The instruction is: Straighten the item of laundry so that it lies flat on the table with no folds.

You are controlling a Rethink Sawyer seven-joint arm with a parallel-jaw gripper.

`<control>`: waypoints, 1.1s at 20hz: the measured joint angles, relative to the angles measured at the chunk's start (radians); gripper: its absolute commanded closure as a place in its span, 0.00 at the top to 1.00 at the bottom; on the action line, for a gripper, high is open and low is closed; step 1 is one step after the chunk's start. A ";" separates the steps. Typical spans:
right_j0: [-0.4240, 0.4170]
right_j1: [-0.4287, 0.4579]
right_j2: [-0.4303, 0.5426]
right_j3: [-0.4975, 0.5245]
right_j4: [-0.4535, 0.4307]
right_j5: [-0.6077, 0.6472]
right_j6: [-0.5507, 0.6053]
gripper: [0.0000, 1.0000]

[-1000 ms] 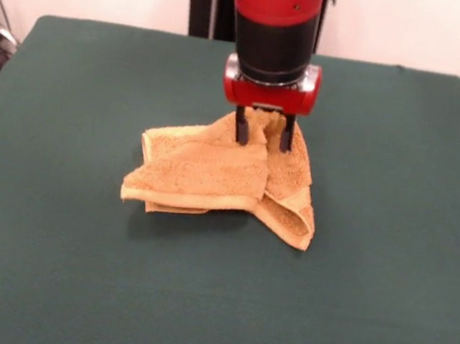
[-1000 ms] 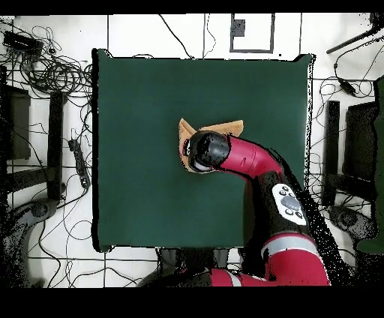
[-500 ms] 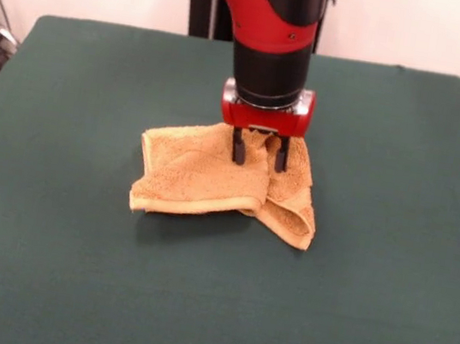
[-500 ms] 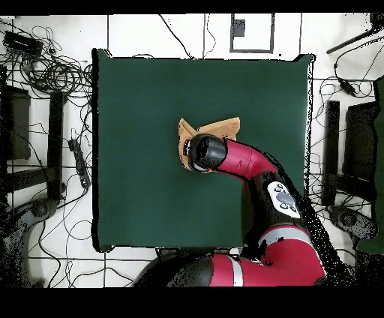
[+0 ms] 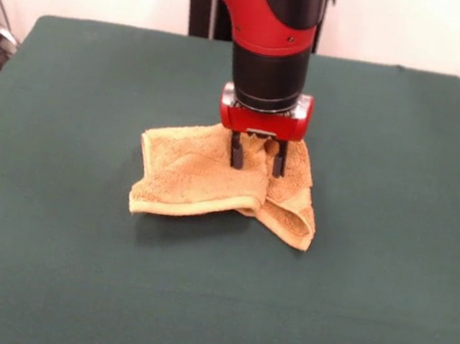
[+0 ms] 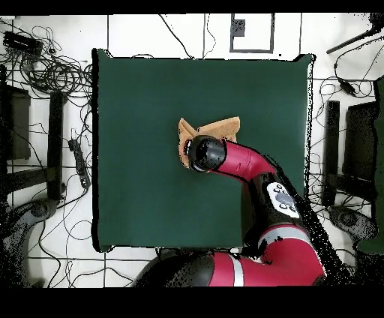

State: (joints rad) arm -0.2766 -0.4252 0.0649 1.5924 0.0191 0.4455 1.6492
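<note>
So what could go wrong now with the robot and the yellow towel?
The gripper has its fingers down on either side of a raised ridge of the folded towel. It may pinch several layers at once, so lifting could keep the folds. Pulling might also drag the whole bundle across the green table instead of spreading it.

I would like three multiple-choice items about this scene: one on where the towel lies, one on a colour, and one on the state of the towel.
1. Where on the table does the towel lie?
A. near its middle
B. at a corner
C. hanging over an edge

2. What colour is the table cover?
A. white
B. dark green
C. blue

3. How does the towel lie?
A. spread flat
B. rolled into a tube
C. folded and bunched

Answers:
1 A, green cloth shows on all sides of it in the overhead view.
2 B, both views show dark green.
3 C, layers overlap, and the gripper has its fingers down on a raised fold.
</note>
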 measured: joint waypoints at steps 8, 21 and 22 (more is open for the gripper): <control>-0.014 0.001 0.001 0.000 0.001 -0.001 0.000 1.00; -0.018 0.001 0.001 0.001 0.000 -0.003 0.000 1.00; -0.018 0.001 0.001 0.001 0.000 -0.003 0.000 1.00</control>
State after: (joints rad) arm -0.2943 -0.4238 0.0656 1.5932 0.0196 0.4420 1.6492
